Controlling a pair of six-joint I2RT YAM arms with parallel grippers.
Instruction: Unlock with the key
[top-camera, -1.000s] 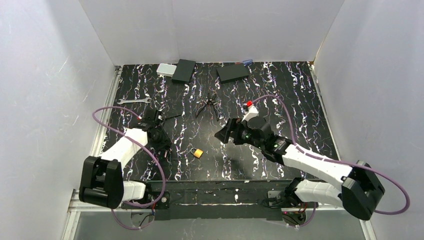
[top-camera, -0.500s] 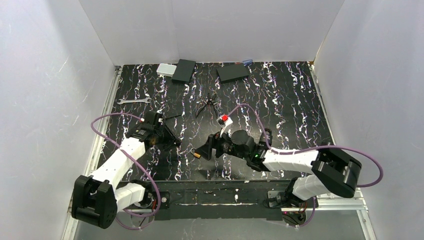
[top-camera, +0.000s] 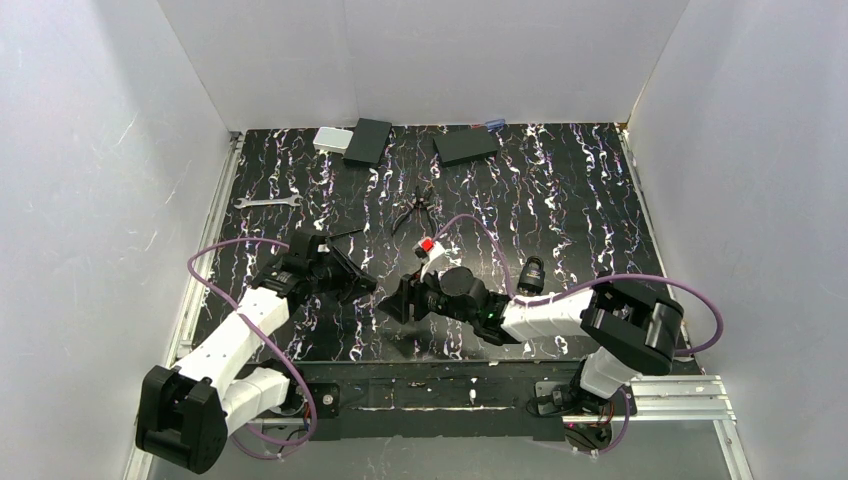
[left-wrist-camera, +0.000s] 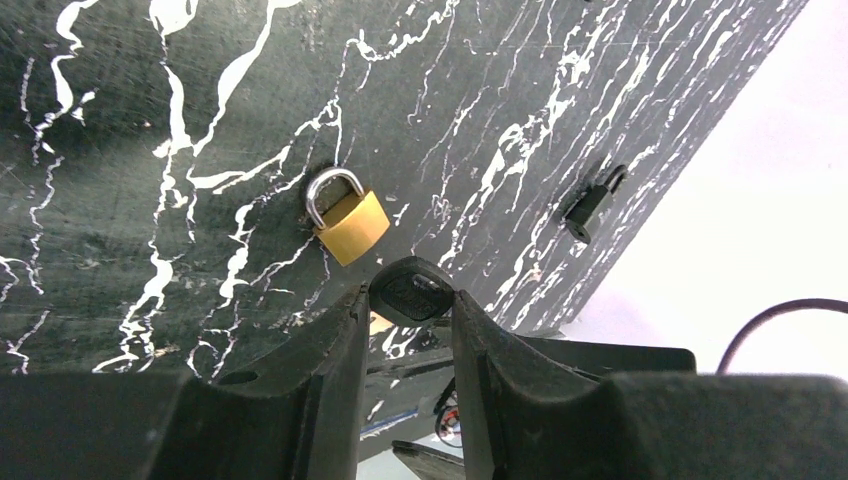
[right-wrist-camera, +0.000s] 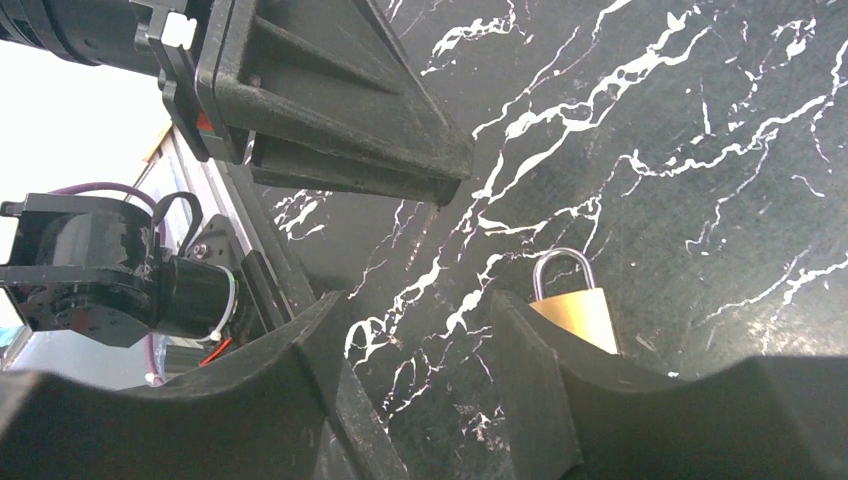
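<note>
The small brass padlock with steel shackle (left-wrist-camera: 345, 215) lies flat on the black marbled desk (left-wrist-camera: 150, 120), just ahead of the left fingers (left-wrist-camera: 330, 350) and beside the outer face of one of the right fingers (right-wrist-camera: 530, 360).

Over the last second the right fingers have swung in over the padlock. They have narrowed from wide to half-spread and hold nothing.

The left fingers have also moved closer and grip the black-headed key (left-wrist-camera: 408, 288).

The padlock is probably not yet steadied, so the key cannot go in.

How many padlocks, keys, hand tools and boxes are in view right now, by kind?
Padlocks: 1 (brass padlock)
Keys: 1 (key)
Hand tools: 2 (wrench, pliers)
Boxes: 3 (black box, second black box, silver box)
Total: 7
</note>
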